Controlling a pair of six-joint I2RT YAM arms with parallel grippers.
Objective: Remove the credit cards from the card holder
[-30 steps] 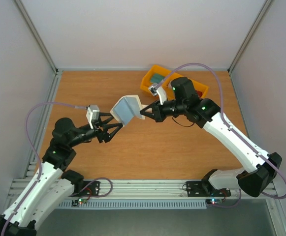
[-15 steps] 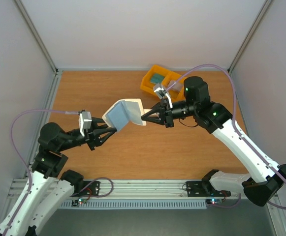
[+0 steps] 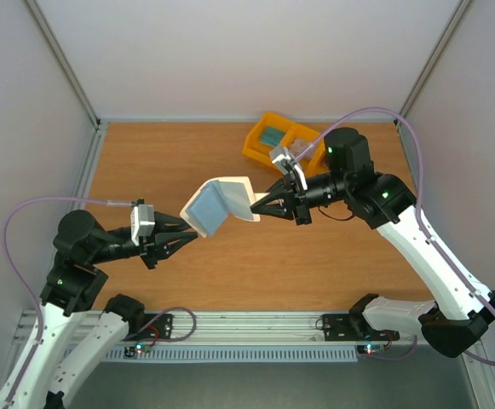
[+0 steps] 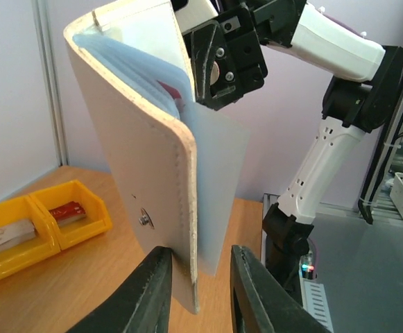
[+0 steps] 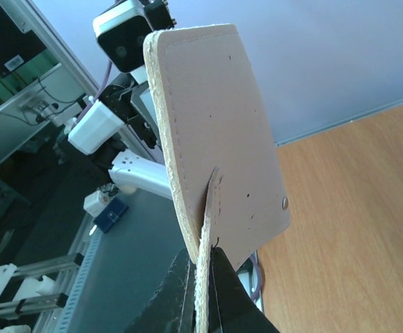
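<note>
The card holder (image 3: 217, 203) was held up in the air over the middle of the wooden table (image 3: 145, 162). It was opened like a tent, with the fold turned up and away. Each cover ran long from the fold down to a gripper. One cover's strap was pinched tight by the right gripper (image 3: 256, 205). The other cover's edge was set between the half-closed fingers of the left gripper (image 3: 192, 232), but a firm hold could not be told. Open room was left all around. A yellow bin (image 3: 260, 143) was set at the far edge.

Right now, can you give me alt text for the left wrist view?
The card holder hangs open, its near cream cover between the left gripper's parted fingers, its far cover's strap pinched by the right gripper. Pale blue sleeves fan inside, a red edge showing among them. Lower left, a yellow bin holds a red card and a grey item.
</note>
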